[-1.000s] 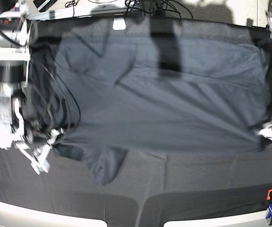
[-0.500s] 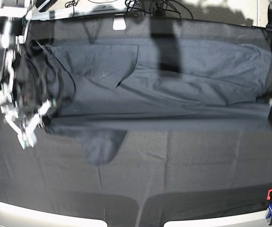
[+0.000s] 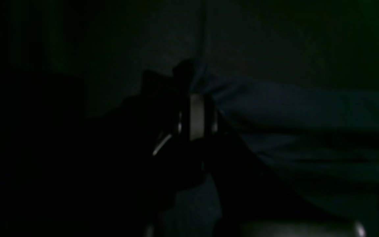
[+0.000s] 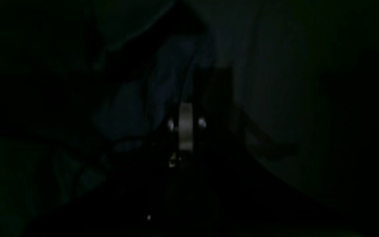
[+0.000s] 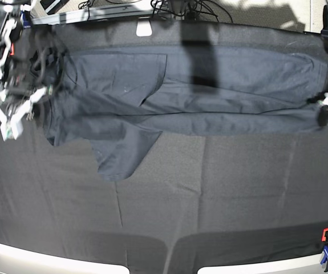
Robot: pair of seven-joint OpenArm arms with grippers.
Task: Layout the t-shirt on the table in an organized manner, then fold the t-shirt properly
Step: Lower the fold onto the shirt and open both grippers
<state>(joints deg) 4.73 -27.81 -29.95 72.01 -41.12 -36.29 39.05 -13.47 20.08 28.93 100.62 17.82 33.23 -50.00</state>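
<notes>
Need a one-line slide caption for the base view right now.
Both claws, left and right, pinch the t-shirt by opposite ends, folding it across the table.

t-shirt (image 5: 198, 97) near edge pulled farther back | both grippers moved up-table | sleeve now farther back

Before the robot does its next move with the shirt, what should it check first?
1. Left gripper shut on the t-shirt edge: ok, cloth is pinched in the left wrist view.
2. Right gripper shut on the t-shirt: ok, though its wrist view is very dark.
3. Folded edge stretched straight between the grippers: ok.
4. Sleeve tucked in: not ok, it sticks out onto the table.
5. Shirt lying smooth: not ok, creases run across it.
6. Neck label position: cannot tell.
</notes>
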